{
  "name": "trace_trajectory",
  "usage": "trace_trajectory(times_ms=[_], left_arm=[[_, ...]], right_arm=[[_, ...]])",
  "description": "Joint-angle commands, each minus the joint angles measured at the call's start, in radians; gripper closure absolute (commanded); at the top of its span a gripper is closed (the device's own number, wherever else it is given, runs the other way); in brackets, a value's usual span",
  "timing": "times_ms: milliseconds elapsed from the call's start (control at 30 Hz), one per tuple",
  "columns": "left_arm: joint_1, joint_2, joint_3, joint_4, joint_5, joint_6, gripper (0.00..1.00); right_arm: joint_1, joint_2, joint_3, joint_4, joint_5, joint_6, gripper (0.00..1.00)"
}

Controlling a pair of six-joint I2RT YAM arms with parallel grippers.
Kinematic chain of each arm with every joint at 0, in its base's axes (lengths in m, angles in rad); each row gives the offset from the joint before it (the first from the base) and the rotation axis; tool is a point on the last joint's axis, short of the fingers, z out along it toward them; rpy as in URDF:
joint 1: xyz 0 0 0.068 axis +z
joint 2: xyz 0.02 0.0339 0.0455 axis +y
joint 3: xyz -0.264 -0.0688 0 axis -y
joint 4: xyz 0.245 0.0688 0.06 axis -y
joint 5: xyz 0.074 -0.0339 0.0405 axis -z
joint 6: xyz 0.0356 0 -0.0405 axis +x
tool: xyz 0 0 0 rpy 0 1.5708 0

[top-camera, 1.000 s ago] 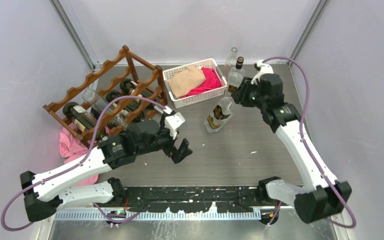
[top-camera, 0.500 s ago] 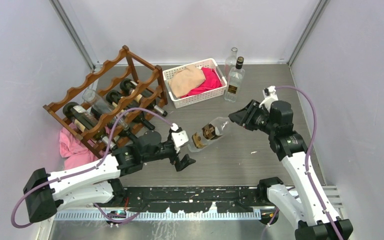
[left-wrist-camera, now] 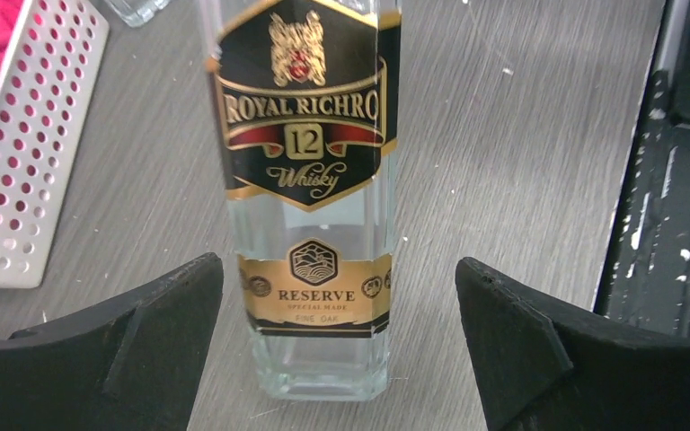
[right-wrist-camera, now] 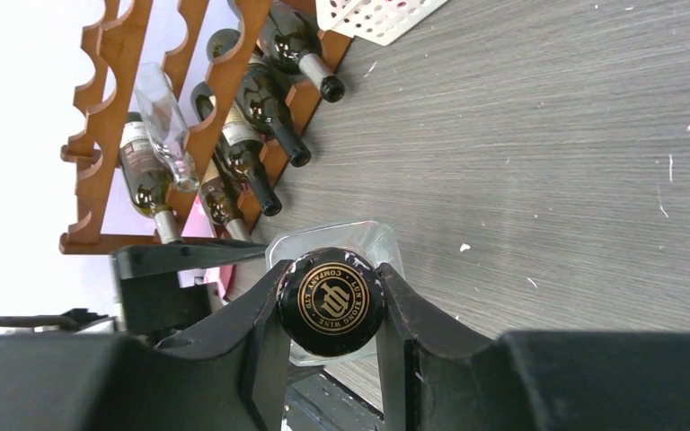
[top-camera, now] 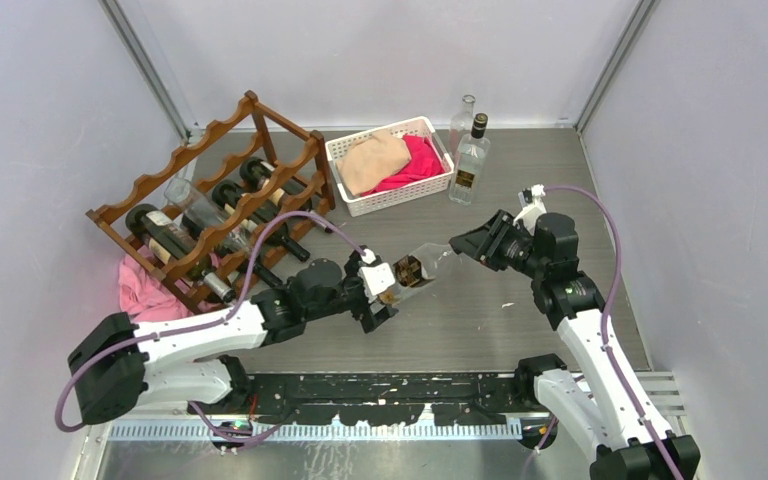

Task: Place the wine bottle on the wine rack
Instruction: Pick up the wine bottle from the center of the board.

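Top external: wine bottle (top-camera: 415, 270) near-horizontal, seemingly off the bench (top-camera: 490, 320), centre; neck end in right gripper (top-camera: 463, 245), base end at left gripper (top-camera: 382, 292). Not yet on wine rack (top-camera: 265, 200), well apart to the left; by the look, handover, carry & placing left to do. Left wrist: fingers (left-wrist-camera: 144, 341) wide, straddling base w/o touching; clear square-ish glass, black-gold whisky label (left-wrist-camera: 301, 117), contents unclear. Right wrist: fingers narrow, clamped on black cap (right-wrist-camera: 331, 301) w/ gold emblem; other bottles (right-wrist-camera: 269, 99) lying in rack beyond.

Table (top-camera: 550, 150) bears wine rack (top-camera: 317, 165), basket (top-camera: 395, 197), two bottles (top-camera: 471, 160), perhaps cloth (top-camera: 145, 285).
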Motion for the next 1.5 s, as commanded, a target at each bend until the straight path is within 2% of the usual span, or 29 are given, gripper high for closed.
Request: trace_trajectory(times_ms=[0, 167, 500, 600, 667, 733, 767, 833, 867, 900, 1000, 1033, 1133, 1200, 1267, 1367, 1467], left_arm=[[0.012, 0.054, 0.054, 0.140, -0.013, 0.033, 0.00], [0.059, 0.109, 0.064, 0.171, 0.042, 0.005, 0.00], [0.201, 0.221, 0.047, 0.288, 0.298, -0.066, 0.00], [0.210, 0.250, 0.067, 0.285, 0.381, -0.080, 0.06], [0.215, 0.257, 0.095, 0.247, 0.419, -0.079, 0.15], [0.220, 0.253, 0.120, 0.197, 0.440, -0.075, 0.30], [0.221, 0.247, 0.130, 0.166, 0.445, -0.068, 0.43], [0.222, 0.227, 0.147, 0.104, 0.424, -0.054, 0.88], [0.222, 0.213, 0.154, 0.072, 0.414, -0.046, 0.95], [0.222, 0.175, 0.191, -0.058, 0.408, 0.002, 1.00], [0.222, 0.148, 0.239, -0.210, 0.404, 0.057, 1.00], [0.222, 0.139, 0.250, -0.256, 0.403, 0.078, 1.00], [0.222, 0.116, 0.270, -0.346, 0.389, 0.125, 1.00], [0.222, 0.103, 0.271, -0.373, 0.379, 0.144, 1.00], [0.223, 0.090, 0.268, -0.388, 0.376, 0.157, 1.00], [0.223, 0.074, 0.275, -0.429, 0.373, 0.180, 1.00], [0.225, 0.053, 0.290, -0.503, 0.365, 0.222, 1.00]], right_arm=[[-0.006, -0.009, 0.052, 0.208, -0.094, 0.113, 0.99], [-0.006, -0.002, 0.039, 0.229, -0.101, 0.128, 0.99], [-0.005, 0.024, 0.040, 0.270, -0.129, 0.145, 0.99], [-0.005, 0.029, 0.039, 0.271, -0.131, 0.140, 0.99], [-0.005, 0.029, 0.038, 0.270, -0.132, 0.136, 0.99], [-0.005, 0.029, 0.035, 0.268, -0.133, 0.127, 0.99], [-0.005, 0.029, 0.033, 0.262, -0.131, 0.120, 0.99], [-0.005, 0.033, 0.032, 0.253, -0.133, 0.106, 0.99], [-0.005, 0.036, 0.030, 0.251, -0.133, 0.101, 0.99], [-0.005, 0.047, 0.029, 0.248, -0.146, 0.082, 0.99], [-0.005, 0.059, 0.033, 0.223, -0.159, 0.049, 0.98], [-0.005, 0.060, 0.033, 0.214, -0.168, 0.036, 0.94], [-0.005, 0.055, 0.040, 0.142, -0.161, -0.020, 0.72], [-0.006, 0.048, 0.038, 0.116, -0.157, -0.043, 0.50], [-0.005, 0.035, 0.035, 0.101, -0.156, -0.053, 0.34], [-0.006, 0.012, 0.046, 0.053, -0.138, -0.086, 0.21], [-0.005, -0.009, 0.086, -0.035, -0.113, -0.152, 0.18]])
